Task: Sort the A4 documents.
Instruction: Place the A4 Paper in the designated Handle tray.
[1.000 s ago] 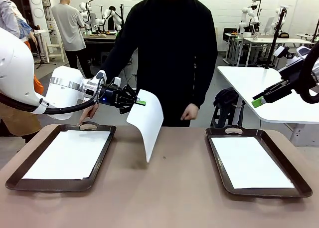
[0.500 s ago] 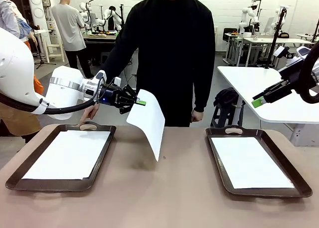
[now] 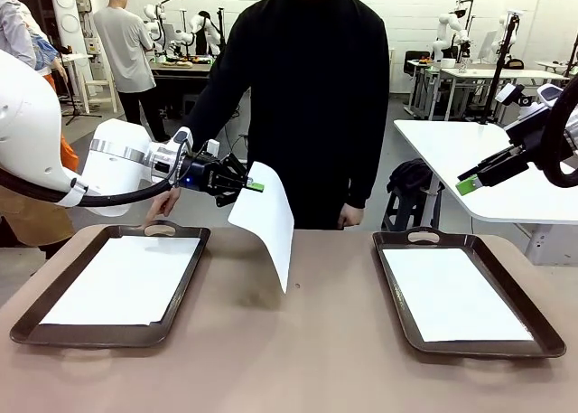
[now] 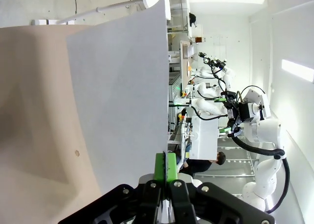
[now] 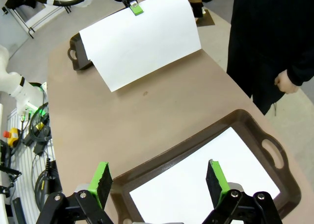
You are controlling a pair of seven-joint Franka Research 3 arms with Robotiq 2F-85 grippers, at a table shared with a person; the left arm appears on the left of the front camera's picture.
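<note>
My left gripper (image 3: 254, 186) is shut on the top edge of a white A4 sheet (image 3: 267, 225), which hangs curved above the table between the two trays. The left wrist view has the green fingertips (image 4: 165, 166) pinched on the sheet (image 4: 120, 91). The right wrist view also catches the hanging sheet (image 5: 142, 37). Another A4 sheet (image 3: 126, 279) lies in the left tray (image 3: 45, 305), and one (image 3: 452, 291) lies in the right tray (image 3: 533, 327). High at the right, well above the right tray, my right gripper (image 3: 470, 183) stands open and holds nothing (image 5: 159, 177).
A person in black (image 3: 307, 97) stands at the far side. One hand (image 3: 161, 203) rests by the left tray's far handle, the other (image 3: 350, 216) hangs at the table edge. Bare brown tabletop (image 3: 298, 350) lies between the trays.
The hanging sheet swung slightly, its lower edge lifting and shifting right. The person's hand at the middle dropped toward the side. Neither gripper moved.
</note>
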